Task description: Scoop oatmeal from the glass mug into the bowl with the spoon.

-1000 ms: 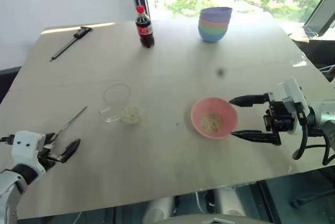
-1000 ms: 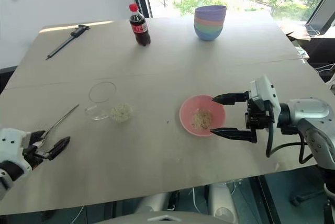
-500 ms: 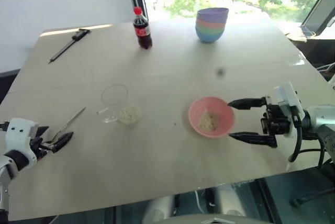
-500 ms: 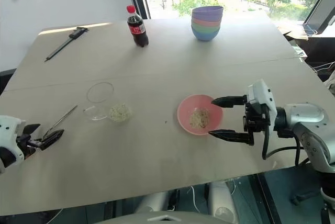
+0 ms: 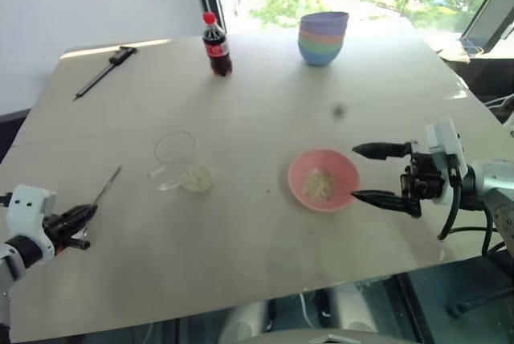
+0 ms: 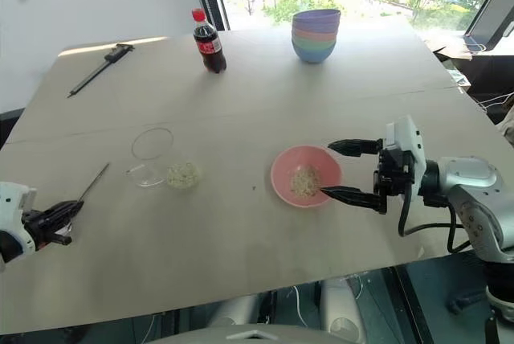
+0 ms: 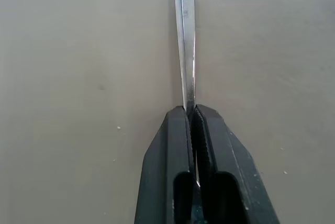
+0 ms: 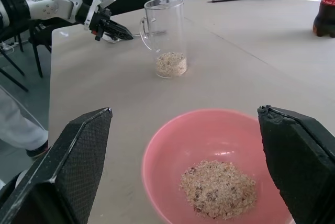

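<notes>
Left tool [image 7: 191, 110] clamped on spoon [image 7: 186, 41] handle low over bench, right tool [image 5: 368, 174] wide open, empty, flanking bowl [image 5: 347, 186] holding some oatmeal [image 5: 320, 186]; more left in glass mug [image 5: 178, 161].

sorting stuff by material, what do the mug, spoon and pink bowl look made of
Mug: clear glass, see-through with bright glints. Spoon: polished metal, thin and mirror-shiny. Pink bowl: probably plastic, opaque with a soft, even sheen, though glazed ceramic can't be ruled out.
</notes>
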